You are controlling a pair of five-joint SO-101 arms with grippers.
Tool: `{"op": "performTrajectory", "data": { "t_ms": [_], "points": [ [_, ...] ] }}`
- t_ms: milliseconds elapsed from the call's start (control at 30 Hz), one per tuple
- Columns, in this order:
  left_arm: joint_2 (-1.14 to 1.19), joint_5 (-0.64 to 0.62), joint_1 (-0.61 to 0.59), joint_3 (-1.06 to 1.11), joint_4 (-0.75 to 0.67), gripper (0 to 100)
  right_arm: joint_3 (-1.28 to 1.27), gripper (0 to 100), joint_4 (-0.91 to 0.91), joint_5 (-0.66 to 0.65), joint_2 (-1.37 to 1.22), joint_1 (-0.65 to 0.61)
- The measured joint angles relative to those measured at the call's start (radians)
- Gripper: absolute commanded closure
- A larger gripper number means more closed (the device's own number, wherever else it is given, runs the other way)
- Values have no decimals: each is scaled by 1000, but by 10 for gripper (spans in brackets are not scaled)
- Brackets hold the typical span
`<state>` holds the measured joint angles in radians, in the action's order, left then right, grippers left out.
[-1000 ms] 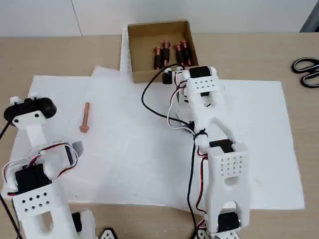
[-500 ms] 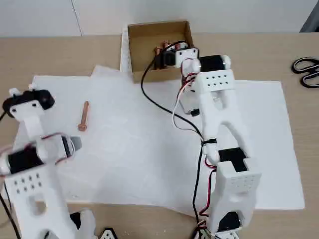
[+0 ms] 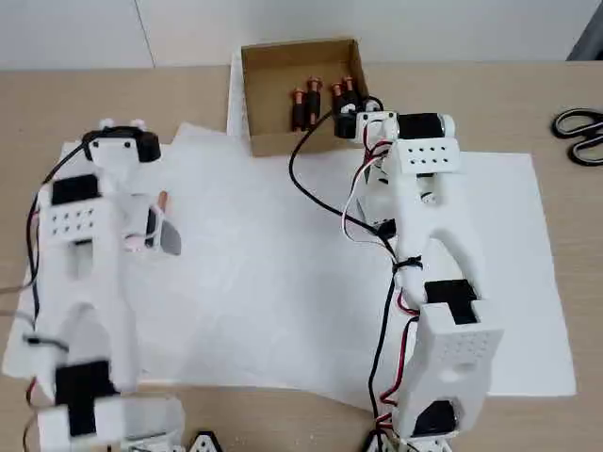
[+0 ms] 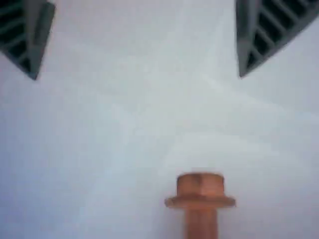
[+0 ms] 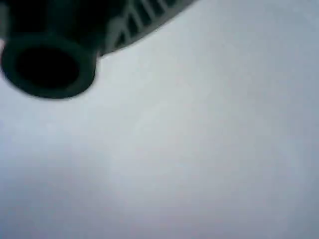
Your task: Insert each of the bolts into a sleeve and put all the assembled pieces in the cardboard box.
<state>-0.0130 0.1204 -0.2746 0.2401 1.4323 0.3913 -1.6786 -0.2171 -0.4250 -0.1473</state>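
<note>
left hand [image 4: 137,74] swung to bolt [image 4: 200,200], spread

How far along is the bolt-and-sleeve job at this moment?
Done: four assembled pieces lie in the cardboard box. In hand: the right gripper holds a black sleeve above the white paper, and the open left gripper hangs over the one loose bolt. Left: grasp that bolt, insert it into the sleeve, and put the piece in the box.
</note>
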Motion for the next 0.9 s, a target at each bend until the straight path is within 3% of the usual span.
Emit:
{"op": "performTrajectory", "data": {
  "t_ms": [367, 900],
  "points": [
    [318, 2, 2, -187, -106, 860, -6, 995, 0, 0, 0, -2],
    [463, 8, 3, -279, -160, 863, -34, 995, 0, 0, 0, -2]
  ]
}}
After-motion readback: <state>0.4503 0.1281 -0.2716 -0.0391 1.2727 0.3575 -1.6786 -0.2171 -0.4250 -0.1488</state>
